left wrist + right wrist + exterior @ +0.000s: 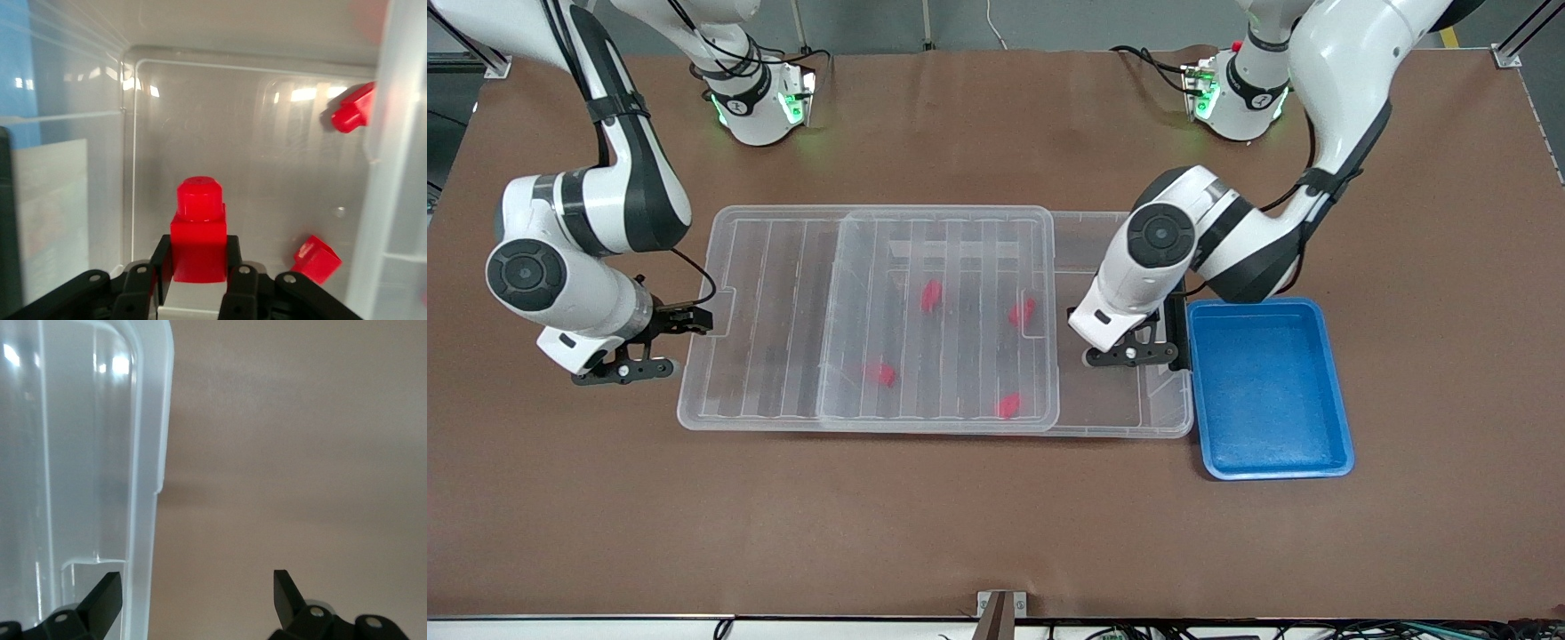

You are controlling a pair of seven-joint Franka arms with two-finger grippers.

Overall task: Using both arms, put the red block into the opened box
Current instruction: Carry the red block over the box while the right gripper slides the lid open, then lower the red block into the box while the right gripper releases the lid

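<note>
Brown table point(996, 516), left tool point(199, 267) clamping red block point(198, 233) over box point(1165, 418)

Hidden or incomplete:
- Left gripper point(1129, 356): fingertips covered by its own wrist in the front view; wrist view cuts the finger bases at the edge.
- Red block point(198, 233): lower part concealed between the fingers.
- Loose red pieces point(931, 295): blurred through the ribbed lid point(783, 293), shapes unclear.
- Box point(1165, 409): the end toward the left arm is partly masked.
- Right gripper point(198, 593): only the fingers show in its wrist view.
</note>
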